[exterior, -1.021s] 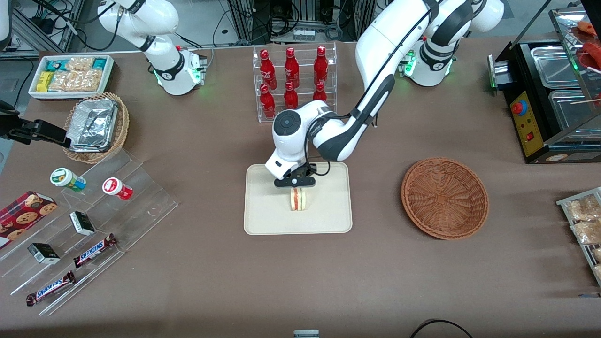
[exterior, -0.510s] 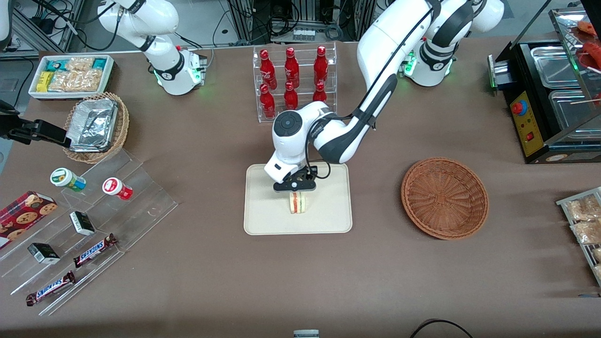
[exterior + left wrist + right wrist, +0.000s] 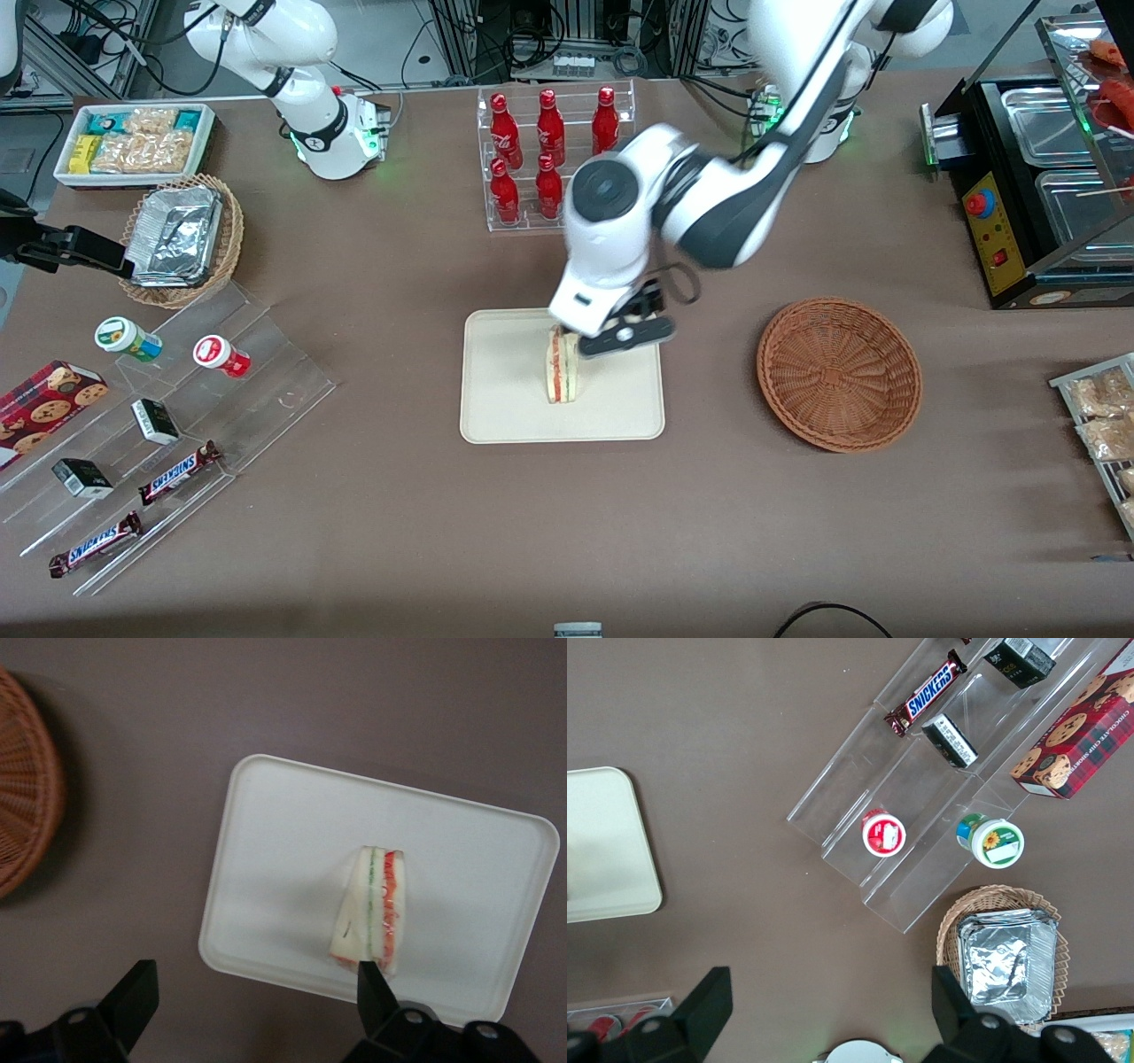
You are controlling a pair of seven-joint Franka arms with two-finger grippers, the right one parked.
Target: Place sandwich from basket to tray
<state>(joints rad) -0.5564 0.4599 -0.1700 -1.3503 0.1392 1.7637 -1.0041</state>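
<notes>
The desk [image 3: 567, 532] holds a cream tray [image 3: 505, 416], and the brown basket [image 3: 839, 373] sits at its 3 o'clock, with nothing in it. The sandwich [image 3: 562, 368] stands on its edge in the tray. The gripper [image 3: 620, 335] hangs open well above it. A bump from the gripper could tip the sandwich over.

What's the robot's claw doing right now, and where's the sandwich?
Claw open, empty, raised above the tray. Sandwich standing on the tray, released. Basket empty, beside the tray toward the working arm's end. Nothing in the way.
</notes>
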